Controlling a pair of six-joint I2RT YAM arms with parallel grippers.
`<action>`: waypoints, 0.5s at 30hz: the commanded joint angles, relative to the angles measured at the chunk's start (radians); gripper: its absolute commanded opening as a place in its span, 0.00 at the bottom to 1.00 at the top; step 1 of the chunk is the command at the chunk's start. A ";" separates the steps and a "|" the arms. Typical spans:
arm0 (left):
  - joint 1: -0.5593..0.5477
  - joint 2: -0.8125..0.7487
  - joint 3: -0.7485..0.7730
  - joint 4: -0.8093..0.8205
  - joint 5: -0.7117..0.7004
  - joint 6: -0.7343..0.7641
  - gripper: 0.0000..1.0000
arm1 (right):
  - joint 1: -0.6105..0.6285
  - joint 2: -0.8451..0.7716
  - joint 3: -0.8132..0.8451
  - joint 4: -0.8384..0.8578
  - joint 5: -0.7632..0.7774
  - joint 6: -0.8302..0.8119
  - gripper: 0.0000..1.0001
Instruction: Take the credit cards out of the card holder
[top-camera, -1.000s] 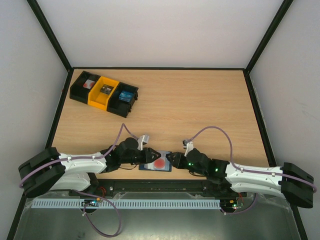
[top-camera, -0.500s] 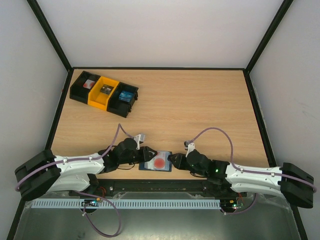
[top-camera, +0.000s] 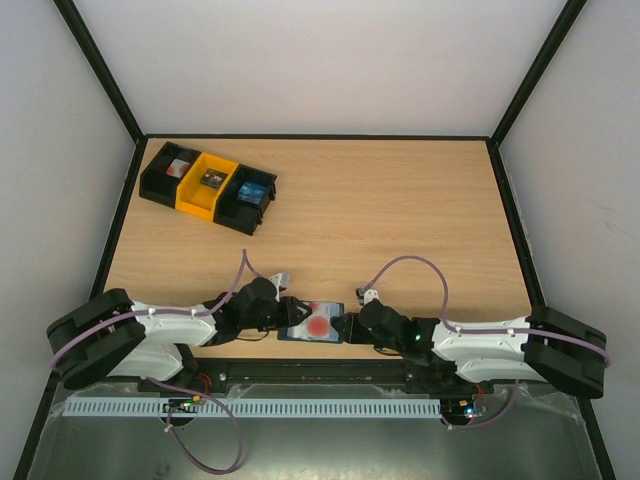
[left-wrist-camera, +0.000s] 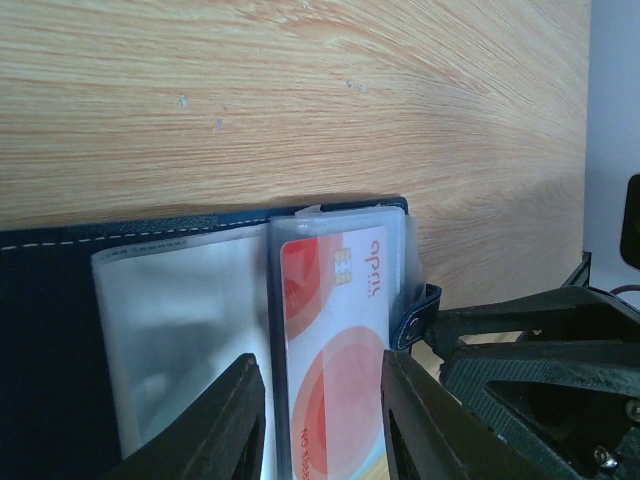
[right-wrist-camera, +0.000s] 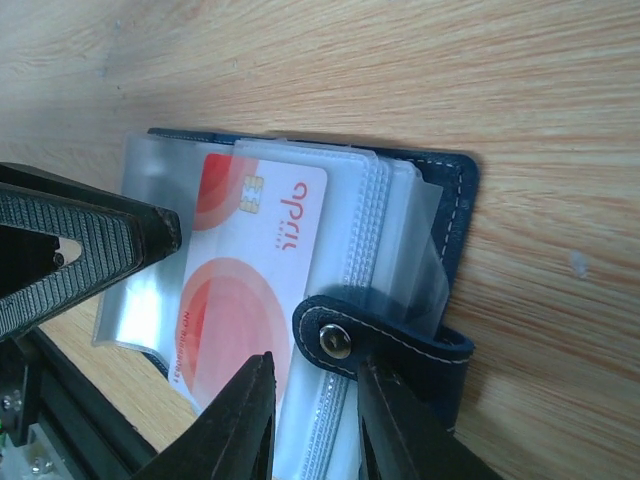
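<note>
Card holder (top-camera: 295, 335) lies open on the table (top-camera: 400, 220), lower centre of the top view, close to the near edge and between our two grippers. One credit card (top-camera: 318, 324), white with red circles, shows face up inside a clear plastic sleeve (left-wrist-camera: 170, 320); it's not out yet.

Left gripper (top-camera: 292, 312) comes in from the left of the holder. In the left wrist view its jaws stand well apart at the bottom edge with the card's sleeve between them. We don't see them pinching anything.

Right gripper (top-camera: 348, 322) comes in from the right. In the right wrist view its jaws are parted only narrowly at bottom centre, with the closing tab (right-wrist-camera: 400, 345) and its snap lying right at the tips. We can't tell whether the tab is clamped or just resting there. The sleeve stack fans up on the tab side.

Black-and-yellow row of bins (top-camera: 207, 187) sits upper left of the top view, well apart from all this.
</note>
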 joint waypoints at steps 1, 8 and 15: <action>0.005 0.032 -0.016 0.063 0.016 -0.001 0.35 | 0.000 0.060 0.044 -0.021 0.017 -0.045 0.24; 0.005 0.062 -0.031 0.117 0.036 -0.016 0.31 | 0.000 0.148 0.067 -0.067 0.038 -0.072 0.23; 0.005 0.077 -0.030 0.130 0.043 -0.024 0.13 | 0.001 0.175 0.071 -0.075 0.060 -0.084 0.21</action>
